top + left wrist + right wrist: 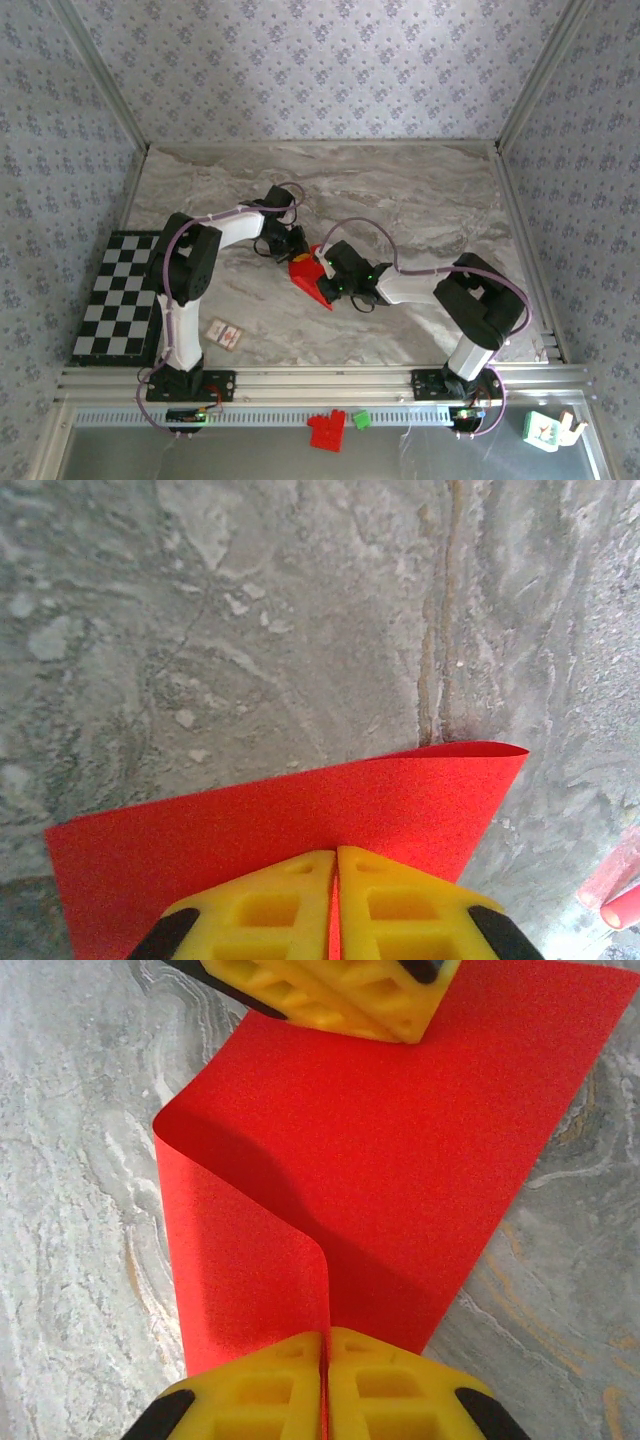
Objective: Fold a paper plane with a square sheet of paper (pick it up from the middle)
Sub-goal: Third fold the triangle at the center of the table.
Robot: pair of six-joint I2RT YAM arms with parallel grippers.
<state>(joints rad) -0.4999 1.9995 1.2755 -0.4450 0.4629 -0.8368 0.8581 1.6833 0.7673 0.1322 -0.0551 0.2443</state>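
The red sheet of paper (308, 276) is in the middle of the tabletop (420, 200), between the two arms. Both grippers hold it at once. The left gripper (296, 254) is at the far end of the paper. The right gripper (326, 270) is at its right side. The two grippers are very close to each other.

In the left wrist view, the left gripper (336, 855) has its yellow fingers (260, 910) pressed together. The edge of the sheet of paper (300, 810) is pinched between them. The paper spreads out in front of the fingers, over the grey tabletop (250, 630).

In the right wrist view, the right gripper (325, 1338) is squeezed tight on the near edge of the sheet of paper (420, 1140). The paper runs away from it to the left gripper (340, 990), which pinches the far edge. The left side of the paper curls over on itself in a soft bend and is not pressed flat.

A small white card (225, 333) lies near the left arm, apart from the paper. A checkerboard (120, 295) sits at the left edge.
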